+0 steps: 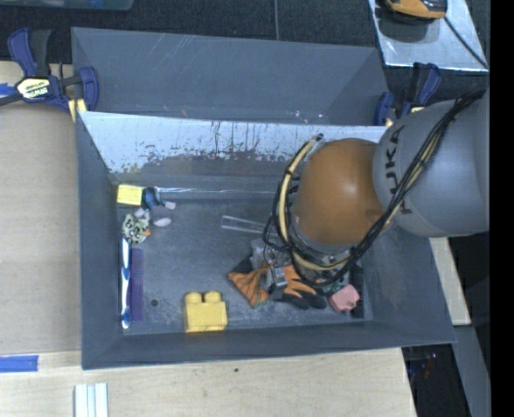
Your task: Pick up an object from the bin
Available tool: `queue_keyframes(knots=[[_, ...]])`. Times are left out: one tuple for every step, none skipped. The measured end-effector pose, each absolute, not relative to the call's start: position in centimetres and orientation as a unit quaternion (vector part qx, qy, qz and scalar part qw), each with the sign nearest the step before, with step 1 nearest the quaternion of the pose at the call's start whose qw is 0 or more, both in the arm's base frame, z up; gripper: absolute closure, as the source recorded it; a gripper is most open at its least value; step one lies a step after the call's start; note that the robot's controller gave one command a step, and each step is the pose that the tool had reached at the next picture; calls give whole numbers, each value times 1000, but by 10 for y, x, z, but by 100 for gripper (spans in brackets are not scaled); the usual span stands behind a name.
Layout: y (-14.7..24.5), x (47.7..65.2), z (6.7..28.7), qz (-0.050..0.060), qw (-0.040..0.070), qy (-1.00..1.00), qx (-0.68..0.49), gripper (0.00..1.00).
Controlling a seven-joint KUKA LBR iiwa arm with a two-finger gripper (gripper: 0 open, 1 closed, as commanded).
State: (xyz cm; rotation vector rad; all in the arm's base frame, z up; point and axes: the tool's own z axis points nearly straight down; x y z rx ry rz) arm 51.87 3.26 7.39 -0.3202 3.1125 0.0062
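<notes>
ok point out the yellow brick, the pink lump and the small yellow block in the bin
yellow brick (205, 313): camera view, middle of its top face
pink lump (345, 299): camera view, middle of its visible part
small yellow block (129, 195): camera view, centre of its top face

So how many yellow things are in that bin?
2. A small yellow block lies in the bin's upper-left corner; a yellow toy brick lies by the lower wall. Others may be hidden under the robot's orange cover.

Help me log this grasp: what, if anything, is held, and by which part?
Cannot be told: the gripper sits low over an orange thing, its wrist cover hiding any hold.
</notes>
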Motion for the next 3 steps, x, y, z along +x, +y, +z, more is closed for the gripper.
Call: queue_keyframes(knots=[[40,509,127,2,1,995,-97,100],[34,521,162,2,7,994,-108,100],[37,519,219,3,4,995,-95,100]])
